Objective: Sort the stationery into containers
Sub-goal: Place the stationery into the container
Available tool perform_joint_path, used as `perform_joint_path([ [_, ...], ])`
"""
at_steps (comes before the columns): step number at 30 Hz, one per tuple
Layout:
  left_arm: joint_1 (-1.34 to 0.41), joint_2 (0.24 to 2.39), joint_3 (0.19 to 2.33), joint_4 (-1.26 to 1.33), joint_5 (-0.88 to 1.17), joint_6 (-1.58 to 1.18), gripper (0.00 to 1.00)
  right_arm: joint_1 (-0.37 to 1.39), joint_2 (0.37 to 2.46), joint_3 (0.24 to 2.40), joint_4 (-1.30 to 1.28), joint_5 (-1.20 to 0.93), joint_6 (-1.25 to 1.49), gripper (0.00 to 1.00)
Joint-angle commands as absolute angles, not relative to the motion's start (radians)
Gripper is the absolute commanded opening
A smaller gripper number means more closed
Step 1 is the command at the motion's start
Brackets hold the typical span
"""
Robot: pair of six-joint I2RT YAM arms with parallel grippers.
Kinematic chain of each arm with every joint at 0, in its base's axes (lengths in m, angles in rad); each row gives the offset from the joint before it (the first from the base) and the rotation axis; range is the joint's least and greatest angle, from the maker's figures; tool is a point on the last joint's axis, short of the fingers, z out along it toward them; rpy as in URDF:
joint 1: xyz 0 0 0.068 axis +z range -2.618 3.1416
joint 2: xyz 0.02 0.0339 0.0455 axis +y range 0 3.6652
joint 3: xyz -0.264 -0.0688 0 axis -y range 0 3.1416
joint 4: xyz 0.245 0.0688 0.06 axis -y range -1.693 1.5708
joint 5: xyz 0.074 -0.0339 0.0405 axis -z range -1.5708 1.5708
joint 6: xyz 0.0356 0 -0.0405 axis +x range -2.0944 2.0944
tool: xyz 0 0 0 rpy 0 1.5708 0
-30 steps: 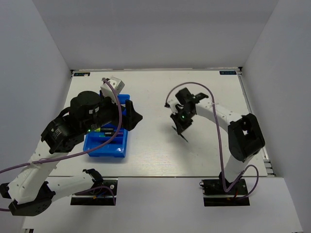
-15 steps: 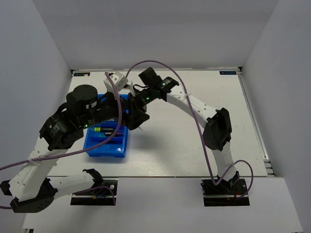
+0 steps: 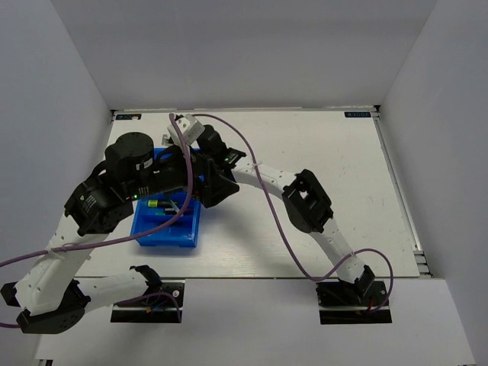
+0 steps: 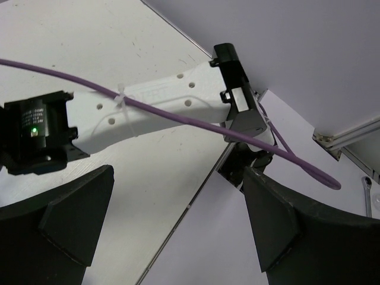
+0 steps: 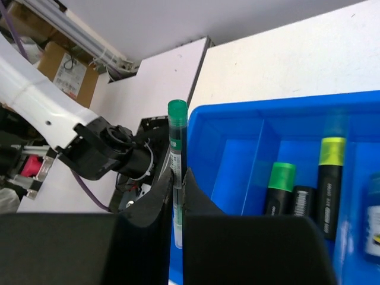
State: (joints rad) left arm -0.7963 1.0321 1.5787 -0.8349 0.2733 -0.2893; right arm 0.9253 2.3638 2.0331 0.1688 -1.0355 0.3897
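Stationery partly in, partly above the blue tray (image 5: pixel 237 127). One thin pen (image 5: pixel 176 157) with a green cap, near upright at the centre of the right wrist view beside the tray's left wall, pinched between the fingers (image 5: pixel 196 205) of the right gripper (image 5: pixel 176 199). Small pale mark on the barrel below the cap, too small to read.

Two highlighters lying side by side in the tray, right of a divider wall: one green-capped highlighter (image 5: pixel 281 178) and one yellow-capped highlighter (image 5: pixel 330 172), both black-bodied. White print on the body of the green-capped one, not legible. One further item (image 5: pixel 374 222) with a pale label, cut off by the right edge of the frame, blurred and unreadable.

Left gripper (image 4: pixel 178 208) with jaws spread wide, nothing between them, at the bottom of the left wrist view. Behind it a white arm link, one purple cable (image 4: pixel 178 116) and one black module (image 4: pixel 32 127) with a green light and lines of white print, illegible.

In the top view, tray at left centre of the table (image 3: pixel 320 145), under both arms. Two small corner labels (image 3: pixel 128 116) (image 3: pixel 358 114) at the table's far edge, unreadable. One cardboard box (image 5: pixel 62 68) with a white label at the upper left of the right wrist view, unreadable.
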Motion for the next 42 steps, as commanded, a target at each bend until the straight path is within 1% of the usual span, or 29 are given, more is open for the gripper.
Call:
perform_joint_path([
  [1, -0.802, 1.012, 1.560, -0.816, 0.293, -0.291, 1.00, 0.959, 2.372, 2.071, 0.200, -1.049, 0.306, 0.00],
  [4, -0.801, 1.008, 1.557, -0.824, 0.290, -0.285, 1.00, 0.966, 2.362, 2.034, 0.114, -1.043, 0.192, 0.00],
  [5, -0.802, 1.003, 1.557, -0.821, 0.287, -0.284, 1.00, 0.974, 2.356, 2.031, 0.038, -1.040, 0.158, 0.00],
  [8, -0.801, 1.000, 1.549, -0.824, 0.278, -0.278, 1.00, 0.982, 2.330, 1.999, -0.033, -1.011, 0.028, 0.00],
  [14, -0.802, 0.980, 1.523, -0.828, 0.262, -0.276, 1.00, 1.005, 2.321, 1.999, -0.228, -0.951, -0.204, 0.00],
  [15, -0.801, 0.980, 1.517, -0.830, 0.259, -0.279, 1.00, 1.014, 2.319, 2.000, -0.276, -0.930, -0.222, 0.02],
  [16, -0.801, 0.976, 1.517, -0.836, 0.256, -0.279, 1.00, 1.011, 2.316, 2.003, -0.296, -0.927, -0.263, 0.21],
  [17, -0.801, 0.974, 1.516, -0.839, 0.247, -0.282, 1.00, 1.014, 2.313, 2.012, -0.311, -0.925, -0.294, 0.34],
  [18, -0.801, 0.971, 1.516, -0.845, 0.247, -0.281, 1.00, 1.015, 2.301, 2.016, -0.349, -0.919, -0.307, 0.52],
  [19, -0.802, 0.971, 1.516, -0.848, 0.239, -0.285, 1.00, 1.020, 2.296, 2.019, -0.359, -0.920, -0.323, 0.52],
  [20, -0.801, 0.969, 1.519, -0.848, 0.236, -0.285, 1.00, 1.020, 2.289, 2.019, -0.367, -0.920, -0.337, 0.68],
  [21, -0.801, 0.971, 1.519, -0.848, 0.230, -0.285, 1.00, 1.022, 2.272, 2.014, -0.374, -0.916, -0.341, 0.73],
  [22, -0.801, 0.973, 1.525, -0.851, 0.229, -0.287, 1.00, 1.026, 2.264, 2.011, -0.370, -0.914, -0.341, 0.74],
  [23, -0.799, 0.979, 1.526, -0.857, 0.222, -0.287, 1.00, 1.025, 2.241, 2.010, -0.364, -0.916, -0.334, 0.74],
  [25, -0.802, 0.985, 1.535, -0.864, 0.219, -0.291, 1.00, 1.025, 2.226, 2.016, -0.330, -0.899, -0.284, 0.70],
  [27, -0.801, 0.991, 1.546, -0.858, 0.216, -0.299, 1.00, 1.019, 2.203, 2.054, -0.316, -0.885, -0.253, 0.43],
  [29, -0.801, 0.989, 1.548, -0.842, 0.213, -0.308, 0.99, 1.016, 2.178, 2.083, -0.285, -0.827, -0.174, 0.06],
  [30, -0.799, 0.988, 1.551, -0.836, 0.216, -0.316, 0.95, 1.012, 2.169, 2.094, -0.282, -0.799, -0.160, 0.00],
  [32, -0.802, 0.982, 1.549, -0.824, 0.216, -0.322, 0.87, 1.006, 2.140, 2.106, -0.316, -0.662, -0.140, 0.00],
  [33, -0.802, 0.980, 1.543, -0.819, 0.215, -0.325, 0.61, 1.003, 2.126, 2.109, -0.357, -0.556, -0.140, 0.00],
  [35, -0.801, 0.980, 1.549, -0.813, 0.218, -0.339, 0.26, 0.990, 2.115, 2.094, -0.424, -0.420, -0.146, 0.00],
  [36, -0.799, 0.982, 1.548, -0.819, 0.216, -0.336, 0.00, 0.979, 2.094, 2.085, -0.480, -0.323, -0.146, 0.00],
  [37, -0.801, 0.986, 1.551, -0.824, 0.219, -0.337, 0.00, 0.973, 2.089, 2.062, -0.506, -0.271, -0.144, 0.00],
  [38, -0.801, 0.985, 1.548, -0.825, 0.219, -0.341, 0.00, 0.944, 2.083, 2.054, -0.597, -0.218, -0.146, 0.00],
  [39, -0.801, 0.983, 1.533, -0.828, 0.222, -0.341, 0.00, 0.928, 2.063, 2.043, -0.627, -0.063, -0.124, 0.00],
  [40, -0.801, 0.985, 1.523, -0.831, 0.225, -0.341, 0.00, 0.917, 2.053, 2.025, -0.661, -0.017, -0.118, 0.00],
  [41, -0.801, 0.980, 1.493, -0.830, 0.221, -0.336, 0.00, 0.887, 2.033, 2.013, -0.755, 0.068, -0.115, 0.00],
  [42, -0.801, 0.980, 1.480, -0.825, 0.219, -0.328, 0.00, 0.846, 2.002, 1.984, -0.774, 0.086, -0.110, 0.01],
])
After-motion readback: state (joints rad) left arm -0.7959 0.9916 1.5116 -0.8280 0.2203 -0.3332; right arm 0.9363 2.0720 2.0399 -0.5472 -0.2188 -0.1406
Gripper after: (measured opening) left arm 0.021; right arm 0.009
